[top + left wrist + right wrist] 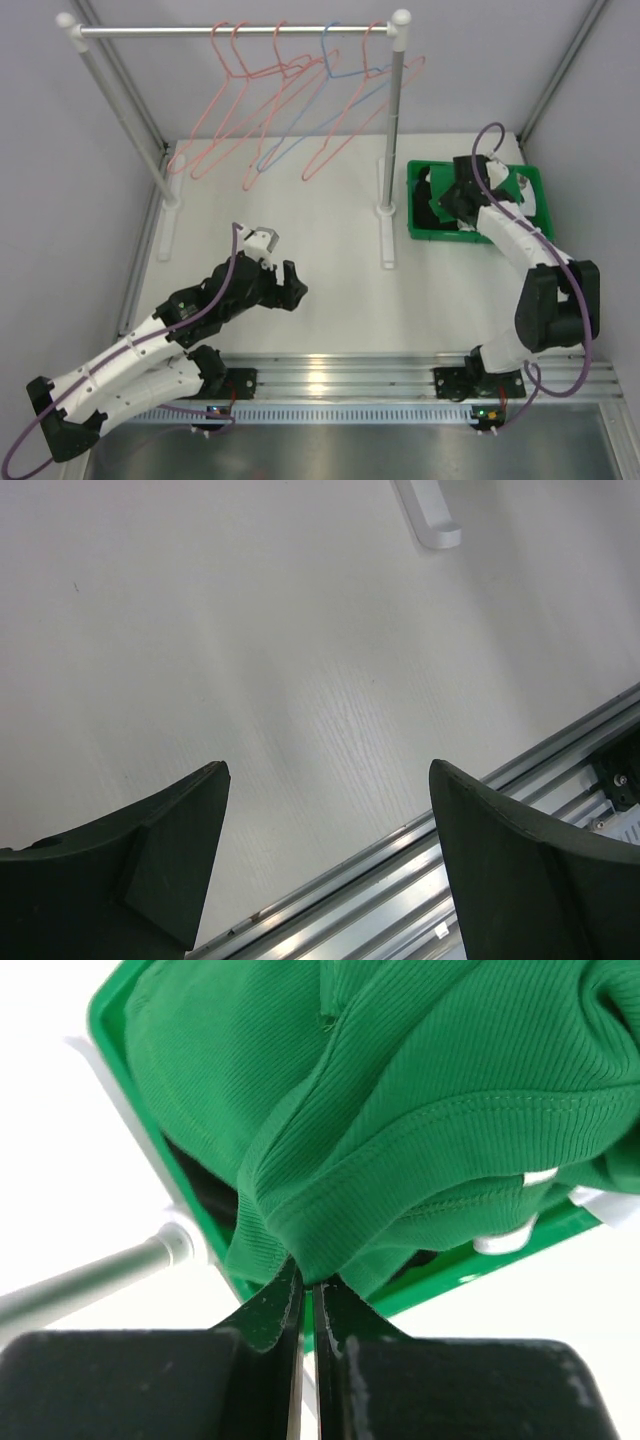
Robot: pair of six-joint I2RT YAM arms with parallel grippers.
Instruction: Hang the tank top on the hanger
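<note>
Item: tank top (400,1090), bright green ribbed fabric, bunched in folds, lying in and over the green bin (470,1265) at the right of the table (330,280), just beside the right post (90,1280) of the clothes rack. Right gripper (308,1290): reached down into the bin, fingers pressed together, pinching a hemmed fold at the lower edge of the tank top. Beneath the top, a dark mass (200,1195), possibly another garment, though the wrist view is too close to be sure; a white patch (540,1175) shows at the right. Left gripper (328,780): jaws spread wide, nothing between them, poised above bare tabletop near the aluminium rail (420,880) at the near edge, well apart from the bin. Hangers: several salmon-pink wire hangers (228,78) hooked on the white rail (150,31) at the far end of the table, hanging tilted, with one blue hanger (328,60) among them toward the right. No hanger touches the tank top; the rack and the bin stand apart, the right post between them.
</note>
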